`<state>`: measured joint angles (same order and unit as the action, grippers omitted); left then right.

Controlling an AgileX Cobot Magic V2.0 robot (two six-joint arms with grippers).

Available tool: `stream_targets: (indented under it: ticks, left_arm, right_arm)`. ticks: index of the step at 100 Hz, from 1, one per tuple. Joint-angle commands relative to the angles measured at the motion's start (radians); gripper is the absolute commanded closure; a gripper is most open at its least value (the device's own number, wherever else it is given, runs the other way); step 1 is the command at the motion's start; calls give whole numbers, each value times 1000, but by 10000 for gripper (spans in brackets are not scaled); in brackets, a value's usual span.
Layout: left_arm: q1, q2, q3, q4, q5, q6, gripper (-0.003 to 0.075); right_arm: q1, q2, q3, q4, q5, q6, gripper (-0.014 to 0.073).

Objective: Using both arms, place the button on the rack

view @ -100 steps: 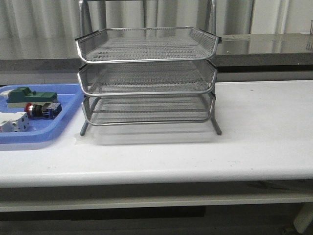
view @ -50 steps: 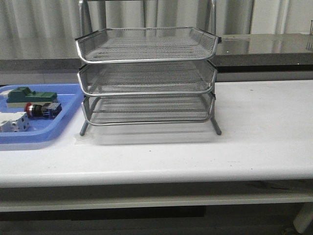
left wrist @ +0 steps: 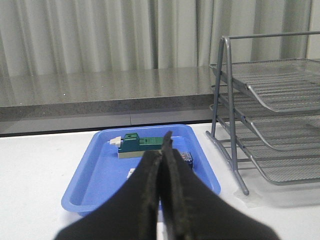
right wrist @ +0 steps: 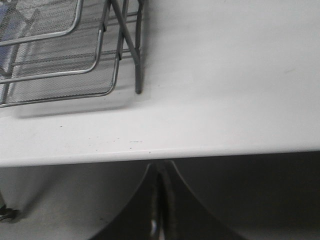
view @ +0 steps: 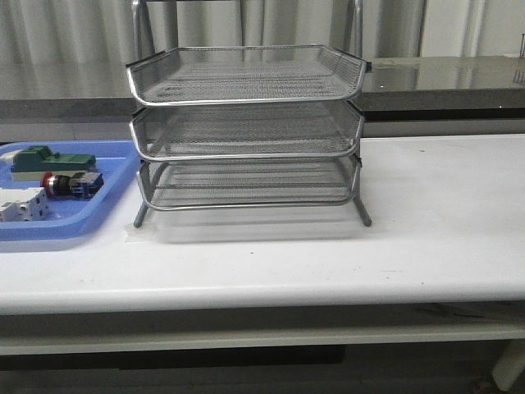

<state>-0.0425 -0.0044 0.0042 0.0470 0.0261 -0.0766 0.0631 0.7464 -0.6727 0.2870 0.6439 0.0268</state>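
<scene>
**Setting: white table before a curtained wall**

A white table with a rounded front edge spans the front view. Behind it runs a dark, glossy stone-like counter that reflects the light. Pale pleated curtains cover the wall above the counter. Beneath the table the floor lies in shadow

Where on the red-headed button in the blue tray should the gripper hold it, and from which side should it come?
Probably across the button's black-and-silver middle, coming from above. It lies on its side in the blue tray, between the green block and the white breaker, so a side approach looks crowded.
</scene>
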Motion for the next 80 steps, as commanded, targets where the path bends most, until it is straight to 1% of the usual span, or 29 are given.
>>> stream_targets:
  ticks: [1,11,18,25,37,44,50,61,80]
  left_arm:
    - [-5,-31,33,-2,-73,-11,741]
    - [-5,-31,33,-2,-73,-11,741]
    - [-5,-31,33,-2,-73,-11,741]
    - [-5,-31,33,-2,-73,-11,741]
    - [-5,-31,33,-2,-73,-11,741]
    - [-5,-31,33,-2,-73,-11,741]
    - [-5,-31,33,-2,-73,-11,741]
    - [-5,-31,33,-2,-73,-11,741]
    - [-5,-31,33,-2,-73,-11,741]
  right_arm:
    - [-4,48,-35,88,-71,0,659]
    - [-4,98,-35,128,-71,-1,648]
    - [-4,124,-35,154,-76,-1,594]
    - [-4,142,-35,185,-82,-1,494]
    - [-4,162,-35,265,-101,-1,264]
    - [-4,173,-35,309,-132,-1,183]
    - [-4,186,-35,341,-163,-3,173]
    - [12,227,-35,421,-227,-56,179]
    - [84,346,-39,670,-313,-236,179]
